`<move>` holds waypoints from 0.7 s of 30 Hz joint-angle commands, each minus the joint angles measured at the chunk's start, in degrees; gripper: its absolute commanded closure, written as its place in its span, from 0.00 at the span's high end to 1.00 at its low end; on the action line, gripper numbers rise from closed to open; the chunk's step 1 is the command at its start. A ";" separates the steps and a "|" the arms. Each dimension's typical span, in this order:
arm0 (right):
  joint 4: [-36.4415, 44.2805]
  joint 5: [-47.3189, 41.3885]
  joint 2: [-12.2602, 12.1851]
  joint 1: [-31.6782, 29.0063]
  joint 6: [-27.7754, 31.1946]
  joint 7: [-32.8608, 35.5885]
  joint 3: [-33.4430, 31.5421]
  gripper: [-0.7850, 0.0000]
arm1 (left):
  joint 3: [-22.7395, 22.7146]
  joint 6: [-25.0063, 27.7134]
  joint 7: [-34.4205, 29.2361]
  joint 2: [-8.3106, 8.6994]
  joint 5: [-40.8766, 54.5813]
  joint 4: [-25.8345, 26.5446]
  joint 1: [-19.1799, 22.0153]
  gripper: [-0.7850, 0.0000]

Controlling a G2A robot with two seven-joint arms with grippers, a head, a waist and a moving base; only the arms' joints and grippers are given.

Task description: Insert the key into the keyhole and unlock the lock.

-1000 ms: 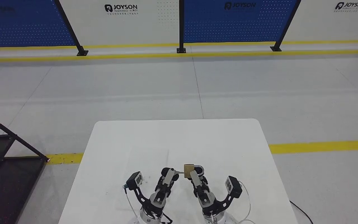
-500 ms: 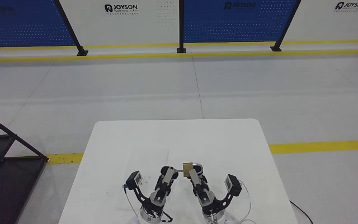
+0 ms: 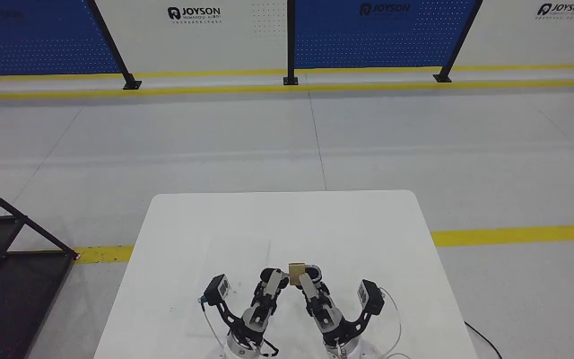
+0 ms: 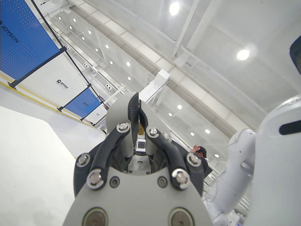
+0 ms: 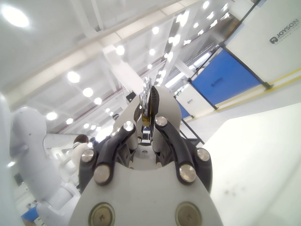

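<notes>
Lock sits pinched in the right gripper, held over the near part of the table. Over the last second we see it drift a little toward the left gripper, so the gap between the two has narrowed. We read that as the closing approach, with lock and key being lined up for insertion and the turn not yet begun (a judgement on our part, nothing more).

From the right wrist camera the jaws are pressed onto the lock's brass body, and its silver shackle stands up past the fingertips. From the left wrist camera the jaws are drawn nearly together, and the thin brass sliver between them is the lock's body beyond; the pads hide the key.

From above, the meeting point is too small for us to say whether key and lock touch or stand just apart. We cannot tell which face of the lock carries the keyhole.
</notes>
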State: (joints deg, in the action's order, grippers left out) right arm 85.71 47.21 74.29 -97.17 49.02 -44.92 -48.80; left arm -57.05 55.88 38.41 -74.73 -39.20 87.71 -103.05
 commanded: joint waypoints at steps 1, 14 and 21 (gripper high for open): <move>0.04 0.11 0.04 -0.06 -0.01 0.16 -0.09 0.00 | -0.11 -0.05 0.24 -0.08 -0.59 -0.05 0.00 0.00; 0.27 -0.17 0.16 -0.70 0.77 0.48 -1.22 0.00 | -1.40 0.55 0.83 -0.35 -1.18 -0.91 -0.13 0.53; 0.40 -0.47 0.21 -1.08 1.05 0.83 -1.87 0.00 | -3.06 1.42 0.82 -0.24 -4.31 -0.91 -0.38 0.45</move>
State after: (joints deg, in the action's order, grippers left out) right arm 86.10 46.82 74.50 -98.20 50.08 -44.14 -50.54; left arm -59.80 57.19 39.01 -74.99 -42.16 86.86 -103.32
